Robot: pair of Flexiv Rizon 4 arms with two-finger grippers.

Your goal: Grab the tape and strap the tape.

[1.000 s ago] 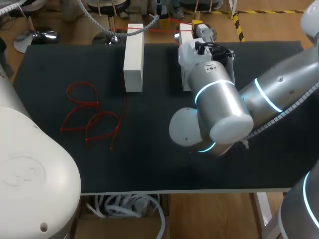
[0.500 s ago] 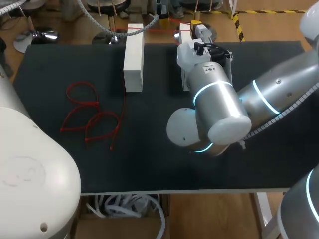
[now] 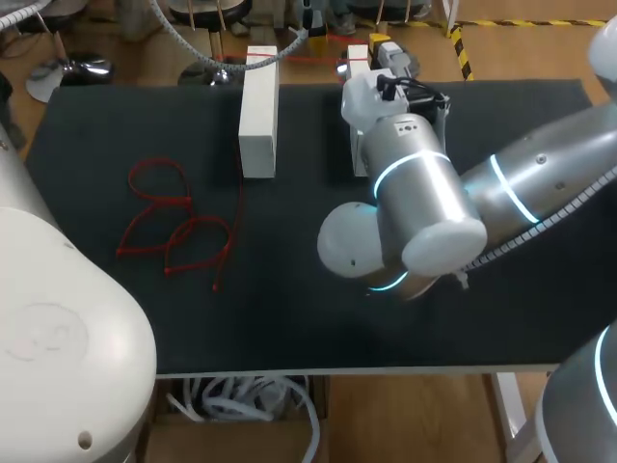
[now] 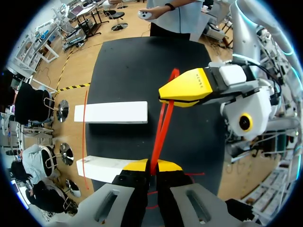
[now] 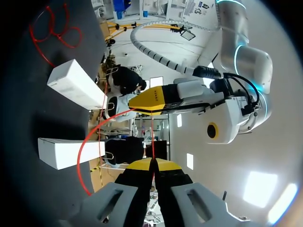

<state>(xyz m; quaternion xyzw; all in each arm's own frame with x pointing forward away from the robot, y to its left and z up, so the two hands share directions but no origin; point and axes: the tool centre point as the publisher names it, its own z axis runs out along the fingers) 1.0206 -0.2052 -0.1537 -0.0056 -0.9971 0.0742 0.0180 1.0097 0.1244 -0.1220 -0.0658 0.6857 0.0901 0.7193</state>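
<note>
Tape (image 4: 160,132) gripped by both jaws: wrist views alone show it.

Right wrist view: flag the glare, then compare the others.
Right wrist view: white glare spreads behind the left arm; red tape ahead of the right tool looks faint. Left wrist view: evenly lit, tape vivid on black table. Head view: highlights on right arm.

I see 2 white blocks on the black surface (image 3: 289,318), both set lengthwise at its far edge, approx parallel w/ a gap btwn them. Left block (image 3: 258,111) fully visible; right block (image 3: 358,56) mostly hidden, near mid-edge.
</note>
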